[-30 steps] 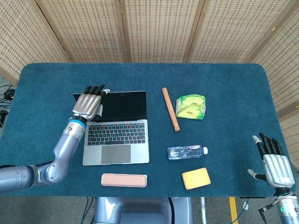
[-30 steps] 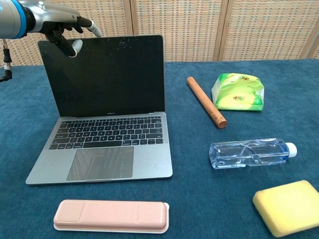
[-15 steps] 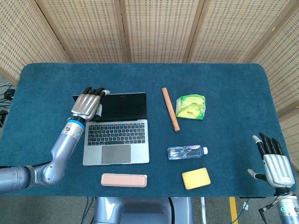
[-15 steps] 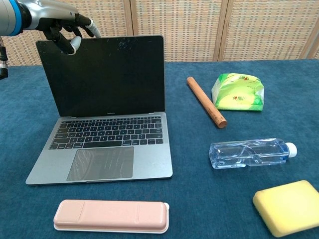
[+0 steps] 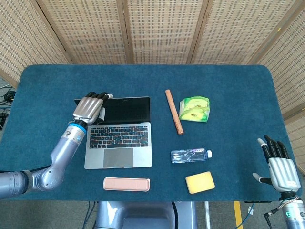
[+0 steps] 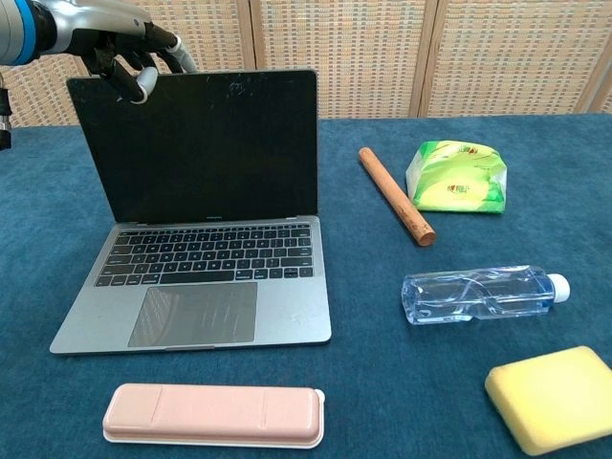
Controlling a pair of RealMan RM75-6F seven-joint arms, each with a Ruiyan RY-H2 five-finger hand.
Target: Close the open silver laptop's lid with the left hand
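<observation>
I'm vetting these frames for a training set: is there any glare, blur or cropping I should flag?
Head view: even light, sharp, no glare; the right hand sits near the frame's corner. Chest view: the laptop screen is dark with faint specks but no strong reflection; the left hand is cut by the frame's top-left edge; the water bottle shows small highlights.

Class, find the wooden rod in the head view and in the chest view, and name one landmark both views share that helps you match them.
Head view: the wooden rod lies above the middle, right of the silver laptop.
Chest view: the wooden rod lies upper right of the middle, angled towards the lower right.
Shared landmark: the green packet, just right of the rod in both.
</observation>
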